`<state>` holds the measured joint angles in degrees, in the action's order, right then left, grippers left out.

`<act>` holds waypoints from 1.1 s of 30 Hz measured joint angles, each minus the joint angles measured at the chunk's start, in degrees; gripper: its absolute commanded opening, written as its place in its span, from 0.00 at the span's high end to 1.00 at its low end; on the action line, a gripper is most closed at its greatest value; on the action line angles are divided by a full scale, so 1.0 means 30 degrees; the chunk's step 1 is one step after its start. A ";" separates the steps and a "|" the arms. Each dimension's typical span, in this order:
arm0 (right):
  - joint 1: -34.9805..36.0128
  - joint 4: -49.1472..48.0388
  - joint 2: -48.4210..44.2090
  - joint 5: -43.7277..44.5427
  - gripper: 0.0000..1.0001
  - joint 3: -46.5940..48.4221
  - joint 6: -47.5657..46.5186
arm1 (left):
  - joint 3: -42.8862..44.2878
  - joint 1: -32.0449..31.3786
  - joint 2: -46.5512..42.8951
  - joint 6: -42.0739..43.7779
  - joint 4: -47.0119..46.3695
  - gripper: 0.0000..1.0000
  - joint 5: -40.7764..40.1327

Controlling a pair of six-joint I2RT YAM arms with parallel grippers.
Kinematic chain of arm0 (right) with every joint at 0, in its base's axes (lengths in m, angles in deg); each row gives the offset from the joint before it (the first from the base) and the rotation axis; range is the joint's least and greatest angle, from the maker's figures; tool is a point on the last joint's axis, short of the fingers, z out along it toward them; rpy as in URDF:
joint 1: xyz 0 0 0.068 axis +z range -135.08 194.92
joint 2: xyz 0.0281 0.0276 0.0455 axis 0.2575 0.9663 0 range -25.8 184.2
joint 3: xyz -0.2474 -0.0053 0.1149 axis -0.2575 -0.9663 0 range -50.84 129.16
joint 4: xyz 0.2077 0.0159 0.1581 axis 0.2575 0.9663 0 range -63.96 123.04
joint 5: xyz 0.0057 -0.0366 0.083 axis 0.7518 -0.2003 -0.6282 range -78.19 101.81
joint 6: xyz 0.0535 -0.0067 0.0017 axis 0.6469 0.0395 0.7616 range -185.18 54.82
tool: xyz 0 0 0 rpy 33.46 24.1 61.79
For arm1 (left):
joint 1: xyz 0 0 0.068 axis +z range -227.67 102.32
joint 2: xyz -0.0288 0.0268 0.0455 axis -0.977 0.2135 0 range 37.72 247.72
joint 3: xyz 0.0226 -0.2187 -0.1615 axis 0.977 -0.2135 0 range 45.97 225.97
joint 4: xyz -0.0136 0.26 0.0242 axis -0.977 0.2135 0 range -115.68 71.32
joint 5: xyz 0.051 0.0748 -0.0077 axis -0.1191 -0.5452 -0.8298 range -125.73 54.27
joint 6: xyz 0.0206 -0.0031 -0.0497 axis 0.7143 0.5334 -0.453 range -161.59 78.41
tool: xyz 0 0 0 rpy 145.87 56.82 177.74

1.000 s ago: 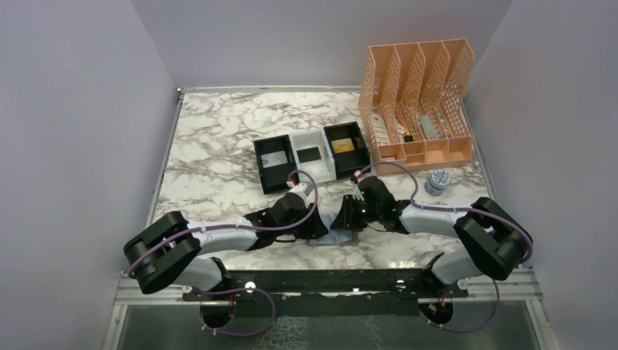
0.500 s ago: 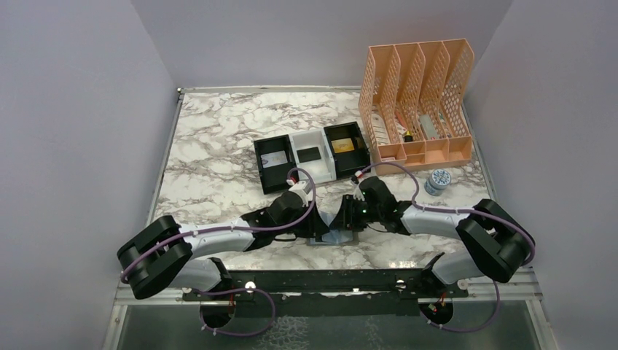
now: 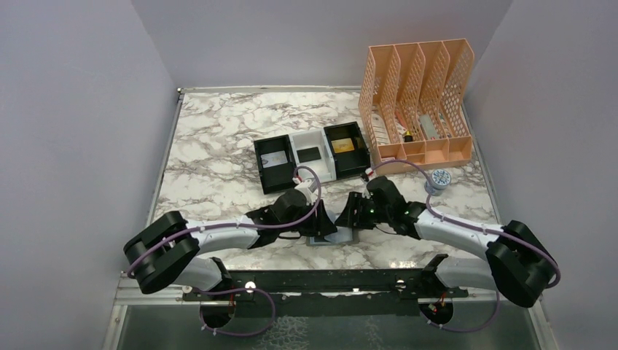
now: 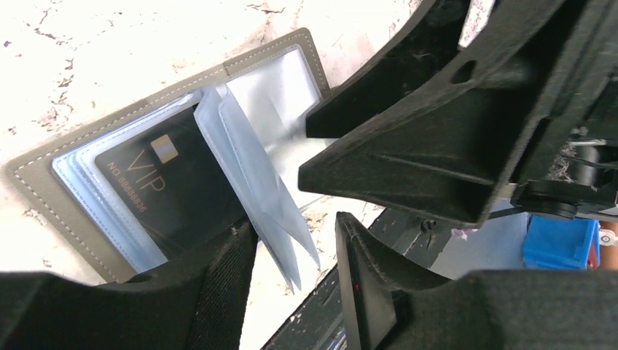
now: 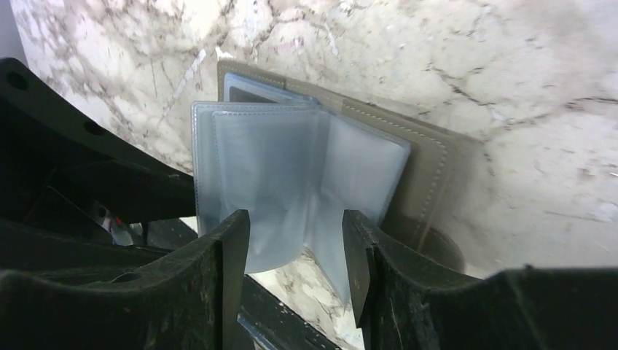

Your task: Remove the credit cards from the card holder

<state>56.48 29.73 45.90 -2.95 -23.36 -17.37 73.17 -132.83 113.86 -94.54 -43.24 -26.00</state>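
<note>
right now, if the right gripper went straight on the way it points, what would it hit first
Probably the clear plastic sleeves of the open card holder: they stand just ahead, partly inside the open right gripper. Depth is hard to judge.

right gripper [image 3: 350, 216] shifted right, elbow [image 3: 519, 261] swung outward

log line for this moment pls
card holder: open | black vip card: in sleeve, not out | left gripper: open | right gripper: open, at clear sleeves
</note>
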 measured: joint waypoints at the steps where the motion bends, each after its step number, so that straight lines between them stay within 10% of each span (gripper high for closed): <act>1: 0.0000 0.0313 -0.0357 0.0328 0.49 0.0022 0.0000 | 0.0066 0.0000 0.0124 0.0015 -0.0051 0.56 0.0066; 18: 0.0000 0.6885 -0.8094 0.8677 0.47 0.1035 0.0947 | 0.2892 -0.0328 0.4240 0.0539 -0.1785 0.49 0.1668; 33: 0.0000 0.5282 -0.6244 0.5100 0.60 0.0991 0.0168 | 0.1107 -0.0393 0.2004 0.0262 -0.2135 0.43 0.0852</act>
<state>56.48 45.57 27.17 12.35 -20.39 -16.87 76.50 -134.01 119.87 -93.76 -49.64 -23.44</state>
